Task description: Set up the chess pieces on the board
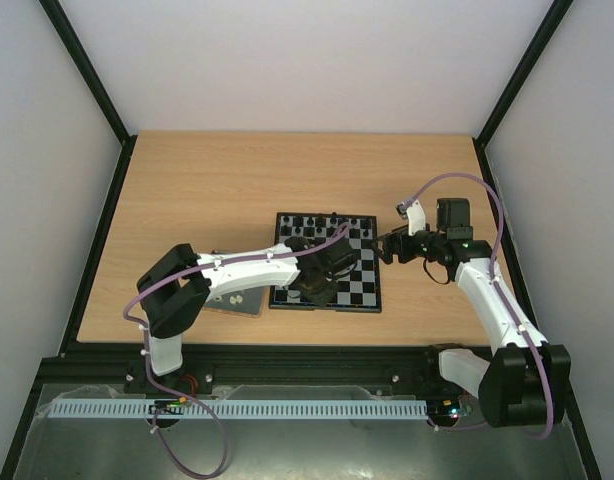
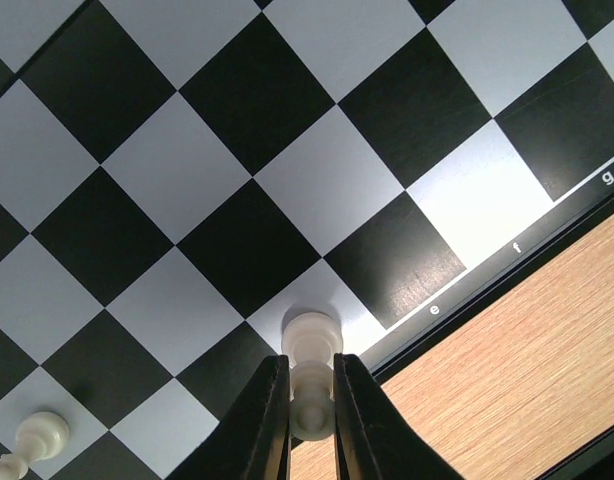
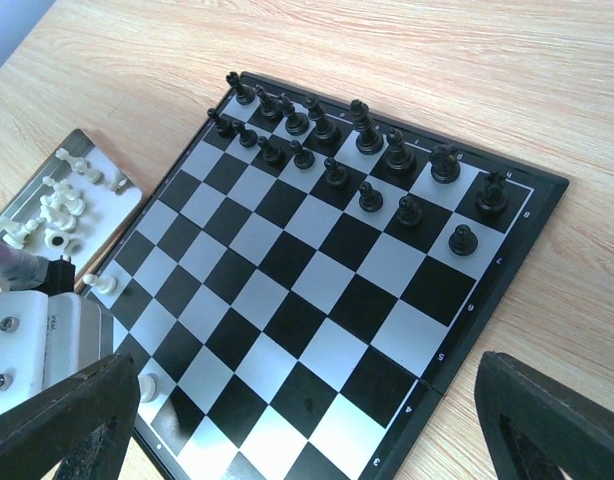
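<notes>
Left pincer (image 2: 310, 378) is clamped narrowly on a white chess piece (image 2: 310, 340) at the edge of the board (image 2: 237, 150); right pincer (image 3: 307, 400) gapes empty.

A light wooden surface (image 1: 187, 190) is lying flat inside an enclosure. Plain white walls (image 1: 307, 60) are closing it in at the far, left and right sides. Black frame bars (image 1: 87, 68) are running along the wall joints. A white slotted strip (image 1: 287, 409) is running along the near edge. Even, diffuse light is falling across the wood.

Left tool (image 2: 310, 368) pinched tight and low; right tool (image 3: 307, 400) splayed wide, aloft.
</notes>
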{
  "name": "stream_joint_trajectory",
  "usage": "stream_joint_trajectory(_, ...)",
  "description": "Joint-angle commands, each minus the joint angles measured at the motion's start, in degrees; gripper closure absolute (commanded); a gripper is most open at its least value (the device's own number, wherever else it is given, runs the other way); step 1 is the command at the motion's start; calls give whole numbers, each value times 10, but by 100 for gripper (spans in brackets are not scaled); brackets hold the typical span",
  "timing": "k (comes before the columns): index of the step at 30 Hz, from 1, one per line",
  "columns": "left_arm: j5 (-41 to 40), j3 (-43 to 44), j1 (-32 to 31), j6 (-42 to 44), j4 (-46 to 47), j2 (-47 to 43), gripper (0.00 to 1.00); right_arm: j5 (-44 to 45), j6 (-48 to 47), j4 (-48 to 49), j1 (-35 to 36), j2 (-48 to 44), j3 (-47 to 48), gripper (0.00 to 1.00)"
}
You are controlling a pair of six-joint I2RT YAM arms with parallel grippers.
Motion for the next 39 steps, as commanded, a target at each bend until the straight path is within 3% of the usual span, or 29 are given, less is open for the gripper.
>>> stream_joint_trajectory(1, -4, 5, -4, -8, -15, 17, 95, -5, -4, -5, -3, -14, 7, 7)
stream_joint_trajectory(6, 2, 4, -3, -11, -4, 23, 93, -9, -5, -7, -3, -12, 8, 7)
stream_joint_trajectory(13, -1, 9, -4, -11, -5, 22, 77, -10, -6, -7, -3, -11, 7, 7)
stream_joint_trajectory(21, -53, 22, 20, -33, -22, -73, 62, -10, -7, -8, -3, -9, 9, 7)
stream_joint_trajectory(27, -83, -44, 89, -67, -19, -197, 57, -13, -7, -9, -3, -8, 9, 7)
stream_joint_trajectory(32, -76, -133, 206, -107, -25, -272, 57, -16, -7, -8, -3, -6, 9, 7)
stream_joint_trajectory(39, -46, -213, 304, -104, -11, -299, 60, -18, -6, -11, -3, -6, 10, 7)
